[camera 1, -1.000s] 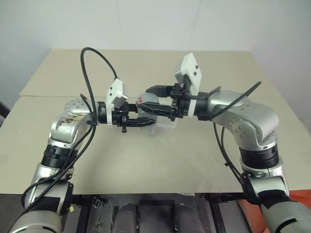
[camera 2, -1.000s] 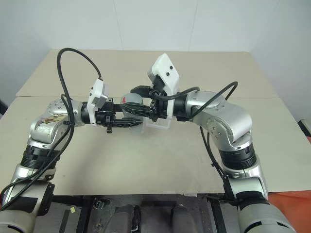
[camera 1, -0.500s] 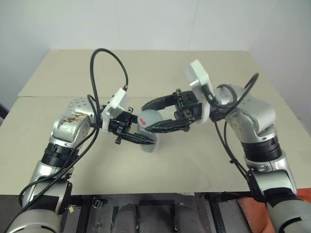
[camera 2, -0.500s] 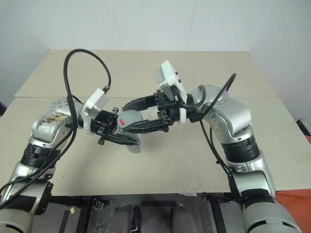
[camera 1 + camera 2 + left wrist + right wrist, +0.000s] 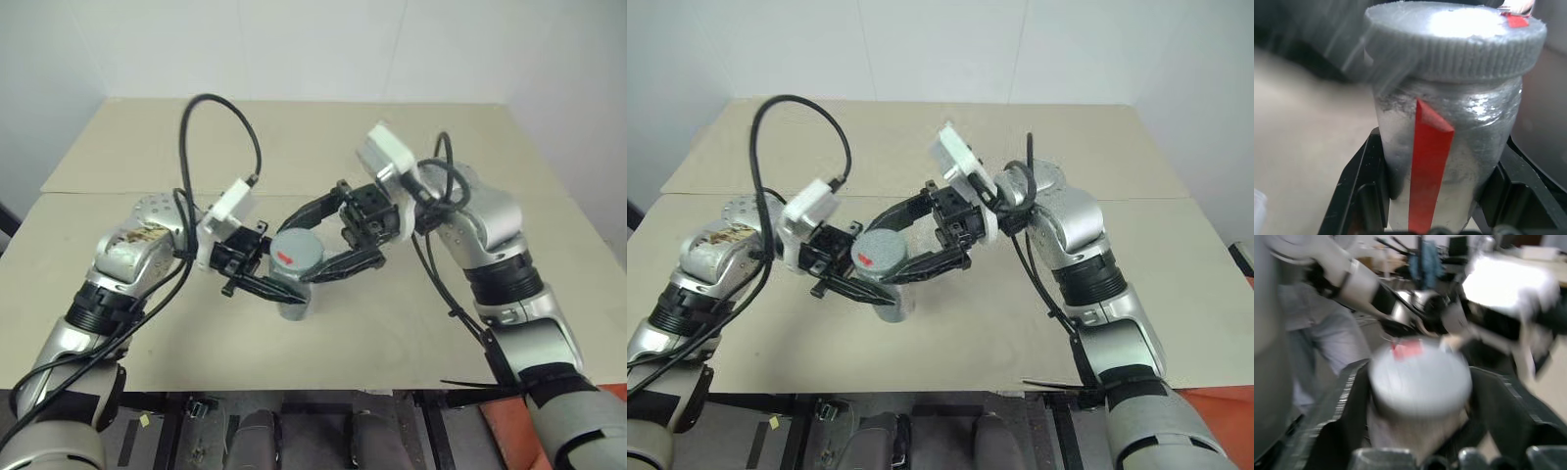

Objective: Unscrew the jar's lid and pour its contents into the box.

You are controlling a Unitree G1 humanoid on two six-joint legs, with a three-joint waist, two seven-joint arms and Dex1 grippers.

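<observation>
My left gripper (image 5: 289, 292) is shut on the body of the jar (image 5: 1449, 132), a silvery cylinder with a red vertical stripe, and holds it a little above the table, tilted toward me. The ribbed grey lid (image 5: 297, 250) with its red mark sits on the jar. From the right, my right gripper (image 5: 297, 253) reaches in open, one black finger on each side of the lid (image 5: 1420, 377). The contents are hidden inside the jar. The box is mostly hidden behind my right gripper.
The beige table (image 5: 411, 323) runs wide on both sides of the hands, with a seam (image 5: 88, 194) across its far half and a white wall behind. Black cables (image 5: 220, 108) loop above both wrists. The front edge lies well below the jar.
Both hands have drawn back toward me with the jar and turned. The right gripper, shut on the lid before, has opened around it. The box behind the hands is still partly in sight.
</observation>
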